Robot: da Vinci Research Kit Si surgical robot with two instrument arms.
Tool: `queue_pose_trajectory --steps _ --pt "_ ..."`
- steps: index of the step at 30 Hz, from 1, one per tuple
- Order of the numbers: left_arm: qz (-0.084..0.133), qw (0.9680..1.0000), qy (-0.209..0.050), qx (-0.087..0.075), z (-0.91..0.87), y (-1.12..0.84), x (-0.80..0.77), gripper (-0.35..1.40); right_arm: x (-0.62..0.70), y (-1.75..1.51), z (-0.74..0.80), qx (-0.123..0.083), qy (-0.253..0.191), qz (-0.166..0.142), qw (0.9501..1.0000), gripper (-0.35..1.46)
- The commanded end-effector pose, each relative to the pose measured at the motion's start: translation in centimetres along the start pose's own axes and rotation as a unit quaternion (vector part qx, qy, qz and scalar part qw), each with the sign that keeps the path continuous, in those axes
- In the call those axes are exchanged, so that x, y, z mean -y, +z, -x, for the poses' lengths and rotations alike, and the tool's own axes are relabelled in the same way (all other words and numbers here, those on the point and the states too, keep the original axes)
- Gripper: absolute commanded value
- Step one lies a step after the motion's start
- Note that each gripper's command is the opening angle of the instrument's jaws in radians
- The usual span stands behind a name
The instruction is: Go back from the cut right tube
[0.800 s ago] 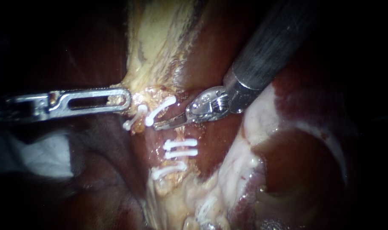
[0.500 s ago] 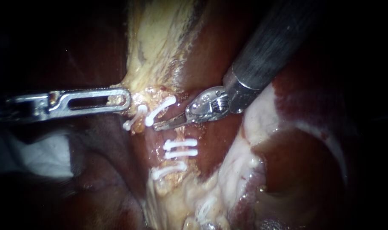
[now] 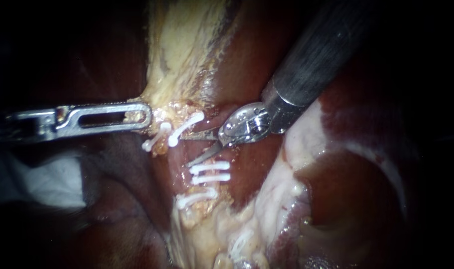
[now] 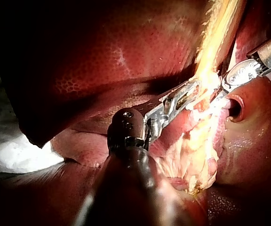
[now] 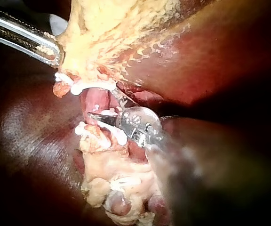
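Observation:
My right instrument [image 3: 188, 149] comes in from the upper right, its two thin blades open in a V. They straddle the gap between the upper white clips [image 3: 186, 127] and the lower white clips [image 3: 210, 172] on the right tube [image 3: 199, 149]. One blade lies along the upper clip, the other points down at the lower ones. In the right wrist view the blades [image 5: 98, 118] sit over pink tissue between clips. My left instrument [image 3: 137, 117], a slotted jaw, is shut on the yellow tissue [image 3: 179, 60] beside the upper clips and holds it taut in the left wrist view [image 4: 189, 92].
Dark red liver [image 3: 351, 199] with a pale wet rim fills the right side. White gauze [image 3: 48, 182] lies at the lower left under my left shaft. A further clip [image 3: 196, 198] sits on pale fatty tissue [image 3: 207, 239] below.
My right instrument's blades, together before, have opened in the gap between the clips, and its wrist has stayed in place. My left instrument has held still.

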State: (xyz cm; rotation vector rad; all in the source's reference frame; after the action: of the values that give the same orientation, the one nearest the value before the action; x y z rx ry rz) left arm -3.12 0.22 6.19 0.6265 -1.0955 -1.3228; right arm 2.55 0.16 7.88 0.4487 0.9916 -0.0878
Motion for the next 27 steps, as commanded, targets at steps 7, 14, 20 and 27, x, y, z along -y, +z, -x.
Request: queue_pose_trajectory --steps 7,14,20,27 --pt "0.000 1.0000 0.000 0.000 0.00 0.00 -0.02 -0.35 0.05 -0.07 -0.02 -0.002 -0.002 -0.002 1.0000 0.93" --pt "-0.001 1.0000 0.000 -0.001 0.02 -0.01 -0.05 -0.35 0.25 -0.28 -0.07 -0.009 -0.022 0.013 0.9996 1.30" --pt "-0.002 1.0000 0.001 -0.001 0.06 -0.02 -0.16 -0.35 0.33 -0.74 -0.20 -0.018 -0.041 0.069 0.9966 1.43" --pt "-0.002 1.0000 0.001 0.000 0.07 -0.03 -0.20 -0.35 0.53 -1.19 -0.17 -0.028 -0.023 0.089 0.9954 1.43"
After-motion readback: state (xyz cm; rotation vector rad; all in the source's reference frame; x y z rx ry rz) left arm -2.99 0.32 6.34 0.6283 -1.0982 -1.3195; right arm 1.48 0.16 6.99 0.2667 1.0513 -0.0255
